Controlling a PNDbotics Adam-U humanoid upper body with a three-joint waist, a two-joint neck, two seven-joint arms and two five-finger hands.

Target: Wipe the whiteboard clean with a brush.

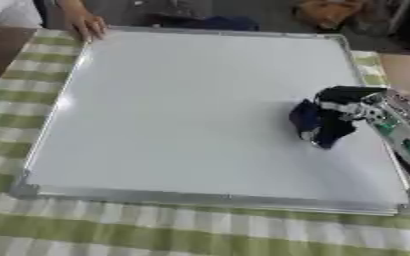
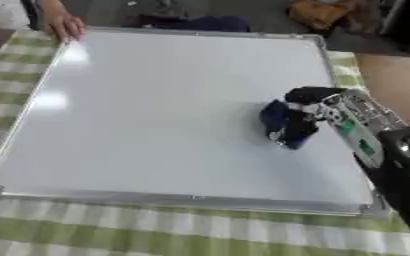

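A large whiteboard with a silver frame lies flat on the table, and its surface looks white with no marks that I can make out. My right hand comes in from the right and rests on the board's right half. Its dark fingers are curled round a dark blue brush, which is pressed against the board. A person's hand holds the board's far left corner. My left hand shows in neither view.
The board sits on a green and white checked tablecloth. A brown table surface shows at the far right. Dark and orange objects lie beyond the board's far edge.
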